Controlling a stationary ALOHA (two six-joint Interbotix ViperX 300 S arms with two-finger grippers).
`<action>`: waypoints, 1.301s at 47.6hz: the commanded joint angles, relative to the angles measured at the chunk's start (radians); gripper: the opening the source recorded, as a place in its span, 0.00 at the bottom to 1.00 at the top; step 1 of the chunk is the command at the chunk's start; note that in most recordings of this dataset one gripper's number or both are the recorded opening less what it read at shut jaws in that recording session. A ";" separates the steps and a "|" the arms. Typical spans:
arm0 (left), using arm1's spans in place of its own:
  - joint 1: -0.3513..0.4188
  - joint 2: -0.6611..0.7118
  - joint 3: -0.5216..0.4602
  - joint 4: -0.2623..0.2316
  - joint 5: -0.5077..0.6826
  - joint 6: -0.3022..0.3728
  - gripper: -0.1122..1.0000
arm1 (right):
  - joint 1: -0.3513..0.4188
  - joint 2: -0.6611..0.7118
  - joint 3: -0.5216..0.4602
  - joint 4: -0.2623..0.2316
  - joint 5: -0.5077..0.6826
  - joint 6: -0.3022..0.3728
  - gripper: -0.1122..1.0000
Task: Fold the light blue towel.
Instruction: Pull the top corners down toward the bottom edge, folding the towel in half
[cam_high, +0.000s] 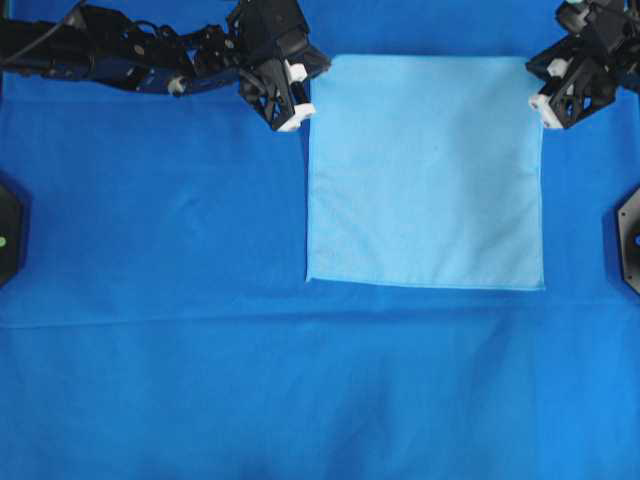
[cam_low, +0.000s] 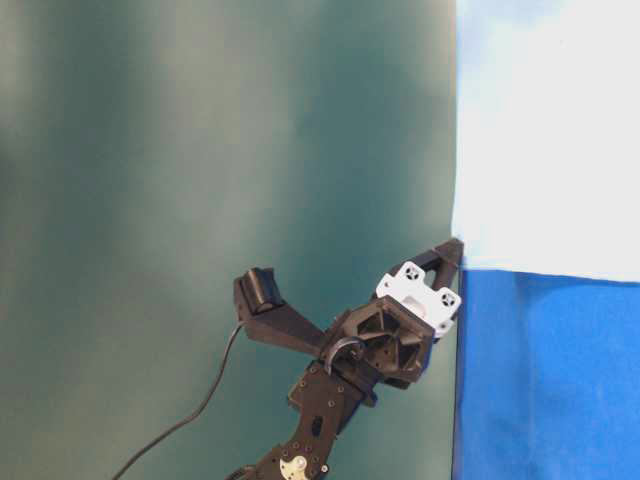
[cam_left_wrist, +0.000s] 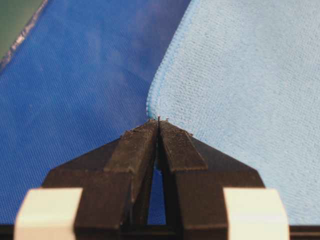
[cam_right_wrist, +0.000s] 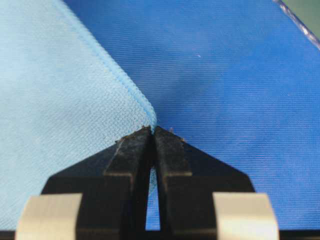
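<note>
Towel (cam_high: 425, 170) lies flat, unfolded, upper centre-right of the overhead frame on the blue table cloth (cam_high: 150, 300). Left gripper (cam_high: 295, 115) sits at the towel's upper-left corner, jaws pressed together, pinching the corner's hem in the left wrist view. Right gripper (cam_high: 543, 108) sits at the upper-right corner, jaws likewise closed on that corner. Both corners held clearly off the cloth.

Table (cam_high: 150, 380) covered edge to edge by royal-blue cloth (cam_high: 320, 400), one faint crease running across it. Dark green backdrop (cam_low: 200, 150) behind at table level. Two black mounts (cam_high: 630, 240) at the side edges. Even lighting.
</note>
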 joint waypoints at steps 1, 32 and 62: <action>-0.017 -0.048 -0.003 0.002 -0.005 0.008 0.11 | 0.017 -0.028 -0.003 0.006 0.015 0.008 0.12; -0.287 -0.135 0.135 0.002 -0.005 -0.014 0.11 | 0.463 -0.272 0.075 0.120 0.333 0.341 0.12; -0.485 -0.115 0.133 -0.002 0.017 -0.017 0.11 | 0.871 -0.273 0.086 0.109 0.394 0.637 0.12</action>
